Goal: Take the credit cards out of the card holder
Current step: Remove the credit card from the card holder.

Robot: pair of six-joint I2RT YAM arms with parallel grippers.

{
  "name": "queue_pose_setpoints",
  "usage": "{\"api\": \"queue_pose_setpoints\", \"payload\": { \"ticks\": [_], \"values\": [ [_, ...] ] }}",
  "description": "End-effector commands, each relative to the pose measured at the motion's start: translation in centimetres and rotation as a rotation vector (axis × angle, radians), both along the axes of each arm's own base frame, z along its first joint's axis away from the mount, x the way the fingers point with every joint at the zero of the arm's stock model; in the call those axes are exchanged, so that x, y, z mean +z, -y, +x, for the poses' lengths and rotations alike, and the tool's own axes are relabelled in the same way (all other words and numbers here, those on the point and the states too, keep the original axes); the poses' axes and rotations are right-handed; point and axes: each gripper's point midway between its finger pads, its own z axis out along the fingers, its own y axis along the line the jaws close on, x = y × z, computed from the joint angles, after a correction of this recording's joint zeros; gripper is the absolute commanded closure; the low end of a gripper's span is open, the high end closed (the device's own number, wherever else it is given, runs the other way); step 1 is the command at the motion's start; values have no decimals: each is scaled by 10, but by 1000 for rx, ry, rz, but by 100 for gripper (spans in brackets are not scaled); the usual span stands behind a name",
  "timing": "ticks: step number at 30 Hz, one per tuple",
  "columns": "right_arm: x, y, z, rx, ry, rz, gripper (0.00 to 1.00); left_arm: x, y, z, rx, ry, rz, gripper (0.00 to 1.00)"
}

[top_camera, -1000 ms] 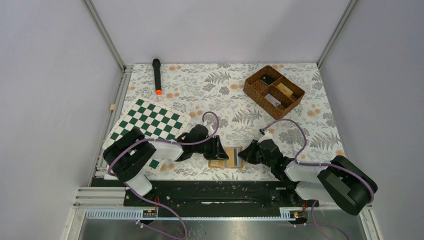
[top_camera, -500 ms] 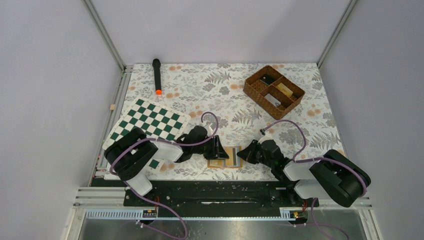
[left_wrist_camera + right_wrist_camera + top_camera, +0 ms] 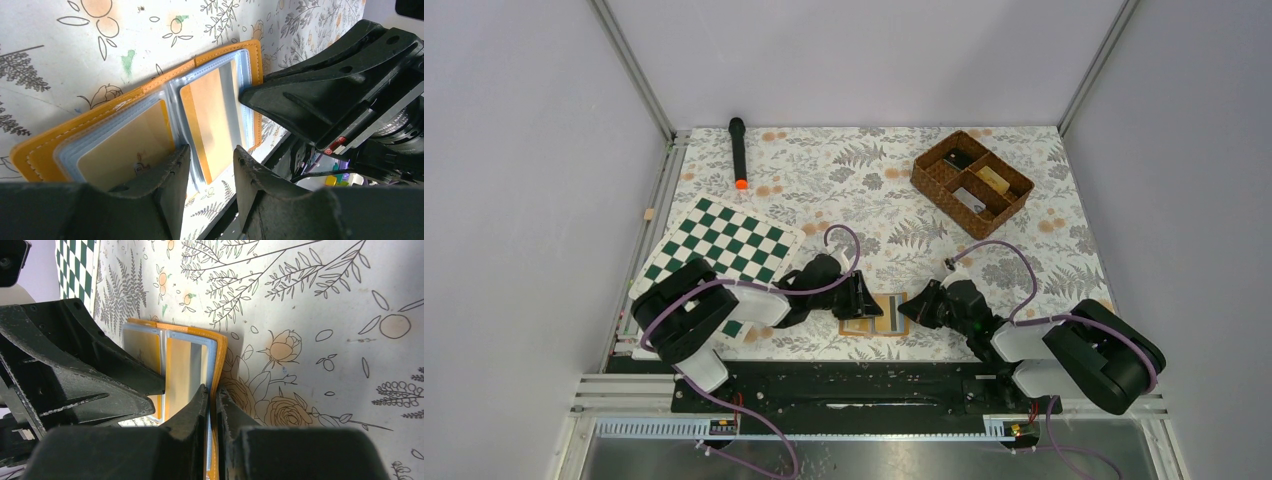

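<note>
Card holder (image 3: 875, 314) lies open and flat between both arms; right gripper (image 3: 212, 399) is clenched on its orange right rim, likely to anchor it; left gripper (image 3: 207, 172) is parted, straddling a sleeved credit card (image 3: 212, 120), probably to pull it out.

Robot lab test cell; plain lilac panel walls (image 3: 854, 60) w/ alu frame posts (image 3: 632, 68); floral-cloth table (image 3: 864, 180); 2 arms (image 3: 724, 300) bolted to black rail (image 3: 854, 385); misc props: checkerboard (image 3: 724, 245), wicker basket (image 3: 972, 183), microphone (image 3: 738, 150)
</note>
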Motion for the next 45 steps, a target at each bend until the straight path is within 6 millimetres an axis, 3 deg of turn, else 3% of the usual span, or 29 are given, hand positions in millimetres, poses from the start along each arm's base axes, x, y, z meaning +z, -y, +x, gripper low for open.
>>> {"api": "queue_pose_setpoints", "payload": {
  "ticks": [1, 11, 28, 32, 38, 45],
  "values": [
    [-40, 25, -25, -1, -123, -126, 100, -34, -14, -3, 50, -30, 129, 62],
    [-41, 21, -26, 3, -133, -101, 100, -30, -5, -12, 41, -72, 48, 63],
    [-44, 15, -31, -8, -175, -38, 100, -17, 6, -7, 100, -85, -103, 66],
    [-46, 12, -32, -9, -191, -11, 100, -35, -1, -6, 145, -125, 8, 67],
    [-47, 10, -32, -16, -192, 9, 100, -42, -17, -4, 198, -107, 120, 67],
    [-47, 8, -30, -21, -193, 23, 100, -23, -7, -1, 191, -44, -10, 72]
  ]
}}
